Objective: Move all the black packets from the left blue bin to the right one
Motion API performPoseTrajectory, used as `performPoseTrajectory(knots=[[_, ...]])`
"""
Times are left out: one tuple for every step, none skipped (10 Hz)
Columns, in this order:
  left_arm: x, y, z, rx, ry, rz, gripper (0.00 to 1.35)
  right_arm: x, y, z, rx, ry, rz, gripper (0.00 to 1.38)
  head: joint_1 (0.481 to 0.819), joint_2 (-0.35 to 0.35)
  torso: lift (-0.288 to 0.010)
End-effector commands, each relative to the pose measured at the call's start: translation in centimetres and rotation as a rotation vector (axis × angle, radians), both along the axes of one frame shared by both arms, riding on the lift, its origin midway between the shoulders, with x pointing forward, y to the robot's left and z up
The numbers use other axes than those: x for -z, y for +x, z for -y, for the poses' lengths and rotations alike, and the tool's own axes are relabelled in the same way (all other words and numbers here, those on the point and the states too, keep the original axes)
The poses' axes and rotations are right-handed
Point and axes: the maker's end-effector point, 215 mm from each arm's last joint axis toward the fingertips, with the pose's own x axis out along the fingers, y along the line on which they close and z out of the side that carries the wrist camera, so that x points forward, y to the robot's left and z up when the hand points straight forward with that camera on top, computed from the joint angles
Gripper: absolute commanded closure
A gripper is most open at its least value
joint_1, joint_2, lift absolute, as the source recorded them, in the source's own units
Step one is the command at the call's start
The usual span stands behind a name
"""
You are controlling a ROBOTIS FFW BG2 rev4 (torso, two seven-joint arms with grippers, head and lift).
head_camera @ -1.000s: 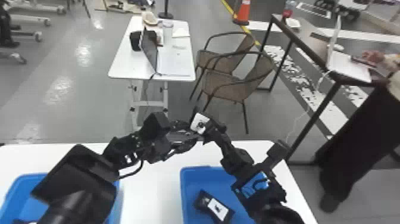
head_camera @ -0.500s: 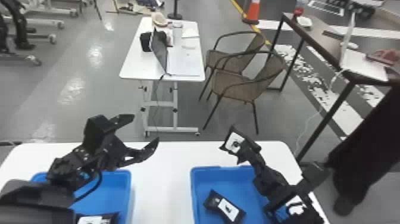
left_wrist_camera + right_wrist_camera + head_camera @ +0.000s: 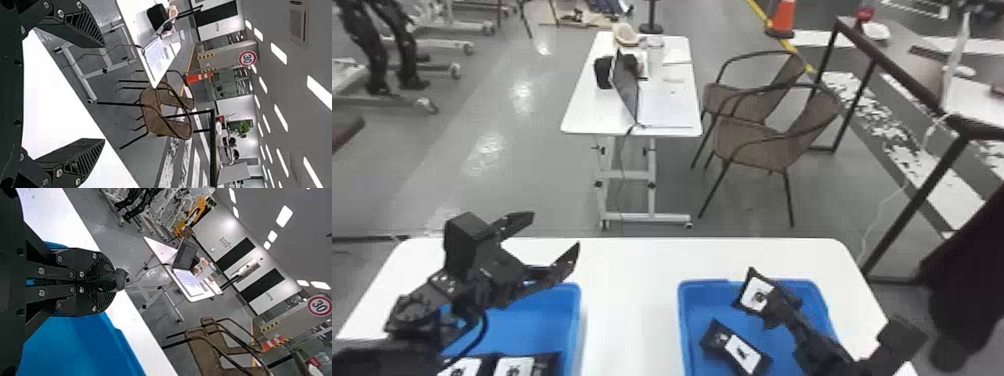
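Note:
My left gripper (image 3: 557, 235) stands open above the far side of the left blue bin (image 3: 572, 310), nothing between its fingers; the left wrist view has this gripper (image 3: 102, 94) with its two fingers wide apart. Two black packets (image 3: 514, 367) lie in that bin near the bottom edge of the head view. Over the right blue bin (image 3: 684, 310), my right gripper (image 3: 772, 305) is shut on a black packet with a white label (image 3: 754, 294). In the right wrist view the gripper (image 3: 103, 282) pinches this packet (image 3: 120, 279), seen edge-on. Another packet (image 3: 736, 350) lies inside the right bin.
Both bins stand on a white table (image 3: 627, 300), with bare tabletop between them. Beyond its far edge are a smaller white table with a laptop (image 3: 627, 90), brown chairs (image 3: 757, 140) and a dark table frame at the right.
The grippers were close together at the packet between the bins; they have parted. The left one opened and moved left, while the right one carried the packet right and over its bin.

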Motion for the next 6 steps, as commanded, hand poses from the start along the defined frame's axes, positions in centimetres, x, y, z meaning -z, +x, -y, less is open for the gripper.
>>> performPoseTrajectory(knots=[[-0.3, 0.2, -0.4, -0.006, -0.009, 0.001, 0.19, 2.2, -0.7, -1.1, -0.026, 0.029, -0.065, 1.27, 0.695, -0.068, 0.0], [-0.6, 0.2, -0.6, -0.01, -0.018, 0.002, 0.18, 3.9, -1.2, -1.1, -0.027, 0.035, -0.106, 1.27, 0.695, -0.062, 0.0], [-0.9, 0.1, -0.9, -0.015, -0.024, 0.005, 0.19, 5.7, -1.8, -1.2, -0.03, 0.049, -0.154, 1.25, 0.695, -0.055, 0.0], [-1.0, 0.1, -0.9, -0.017, -0.03, 0.004, 0.19, 6.8, -2.2, -1.2, -0.032, 0.055, -0.179, 0.95, 0.695, -0.051, 0.0], [-1.0, 0.0, -1.1, -0.021, -0.033, 0.003, 0.19, 7.2, -2.2, -0.7, -0.023, 0.021, -0.185, 0.46, 0.695, -0.047, 0.0], [-0.5, -0.2, -1.3, -0.028, -0.041, -0.015, 0.18, 7.0, -2.0, 0.3, 0.0, 0.002, -0.176, 0.09, 0.695, -0.049, 0.0]])
